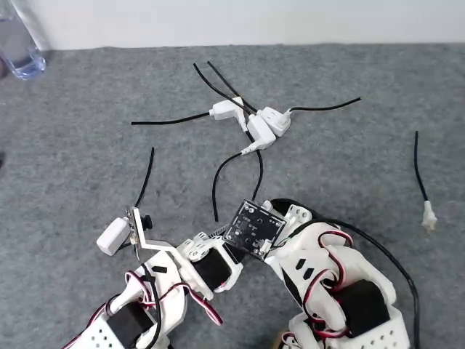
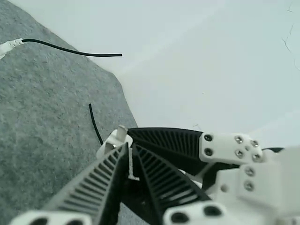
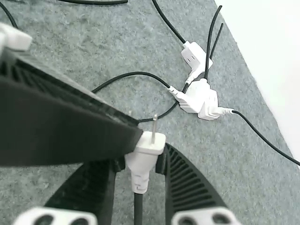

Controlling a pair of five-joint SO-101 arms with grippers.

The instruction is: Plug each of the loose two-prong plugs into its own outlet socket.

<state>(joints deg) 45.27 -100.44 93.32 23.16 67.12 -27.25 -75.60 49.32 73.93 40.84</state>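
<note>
The white two-prong plug (image 3: 143, 161) has a squarish moulded body, two bare metal prongs and a black cable leaving its back. It sits pinched between the ribbed black fingers of the right gripper (image 3: 152, 143), prongs pointing away toward the far middle of the grey felt mat (image 1: 73, 167).

There lies a cluster of white plugs and sockets (image 1: 258, 123) with black cables fanning out from it. The right wrist view resolves the cluster: one separate white socket (image 3: 194, 54) shows two slots, and just nearer lies a joined pair of white pieces (image 3: 201, 98) pressed together. From above these read only as three touching white lumps.

The high view adds a small white loose plug (image 1: 429, 215) lying well apart at the right on its short black cable, and a clear plastic bottle (image 1: 18, 43) at the far left corner.

At the near left, there lies a loose white cable-end block (image 1: 114, 235), whose black cable runs away across the mat. The left wrist view shows the left gripper's fingers (image 2: 110, 166) shut, not holding that block (image 2: 112, 139). Whether it is a plug or a socket I cannot tell.
</note>
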